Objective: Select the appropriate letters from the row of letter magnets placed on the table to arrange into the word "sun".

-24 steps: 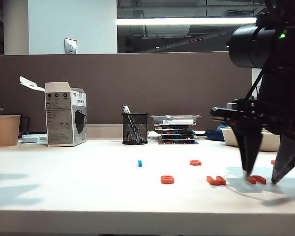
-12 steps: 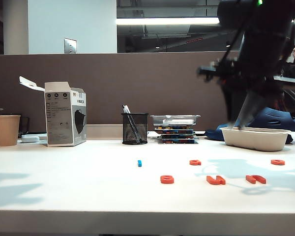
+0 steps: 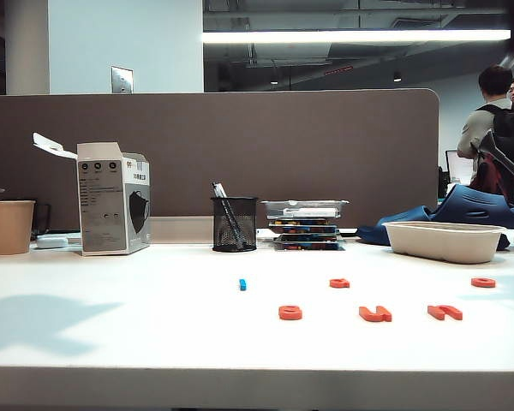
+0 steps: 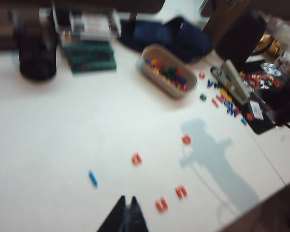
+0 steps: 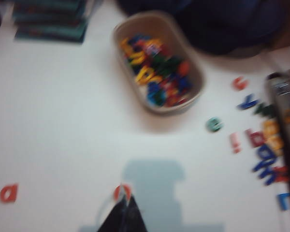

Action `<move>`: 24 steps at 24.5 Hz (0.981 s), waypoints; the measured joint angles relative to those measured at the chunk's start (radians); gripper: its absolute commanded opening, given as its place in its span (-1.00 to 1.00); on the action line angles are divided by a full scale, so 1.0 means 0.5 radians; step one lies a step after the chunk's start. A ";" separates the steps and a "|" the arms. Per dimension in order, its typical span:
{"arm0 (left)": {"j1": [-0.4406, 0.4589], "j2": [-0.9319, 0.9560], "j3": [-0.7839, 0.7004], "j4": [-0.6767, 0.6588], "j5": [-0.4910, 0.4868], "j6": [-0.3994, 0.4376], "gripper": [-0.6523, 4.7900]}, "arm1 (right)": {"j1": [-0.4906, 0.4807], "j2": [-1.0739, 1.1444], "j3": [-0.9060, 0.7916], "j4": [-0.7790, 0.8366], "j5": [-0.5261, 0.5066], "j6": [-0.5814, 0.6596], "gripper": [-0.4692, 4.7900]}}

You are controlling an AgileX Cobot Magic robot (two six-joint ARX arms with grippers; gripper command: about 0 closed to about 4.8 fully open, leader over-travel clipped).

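Judging by the layout, the task looks to be at or near its last step. Three orange-red magnets lie in a line near the front edge of the worktop [image 3: 111,342]: a rounded letter [image 3: 290,312], a middle letter [image 3: 375,314] and an angular letter [image 3: 445,312], each apart from its neighbour. Two spare letters sit farther back, one [image 3: 340,282] behind the gap between the first two and the other [image 3: 483,282] off to the right. A tiny blue piece [image 3: 243,284] lies to the left of them.

Neither arm shows in the exterior view. The left tool [image 4: 125,218] hangs above the worktop with its fingers clenched together on nothing. The right tool [image 5: 122,216] is likewise clenched and empty, drawing back high above the worktop and pointing towards the right-hand spare letter, with an "a" off to one side.

The front three are too small to read, so I cannot confirm that they spell "sun". If they do, the next move is only to keep clear. If not, a tool must first spread its fingers, then pinch a thin flat magnet from straight above without nudging its neighbours.
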 measured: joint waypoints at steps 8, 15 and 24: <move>0.732 0.060 0.001 0.459 0.019 0.462 -0.78 | -0.547 -0.478 -0.149 0.061 -0.292 -0.085 -0.85; 1.384 0.028 0.001 0.376 0.354 0.471 -0.78 | -0.716 -0.836 -0.463 0.064 -0.447 -0.085 -0.85; 1.298 -0.520 -0.444 0.293 0.274 0.493 -0.78 | -0.585 -1.543 -0.954 0.119 -0.504 -0.017 -0.85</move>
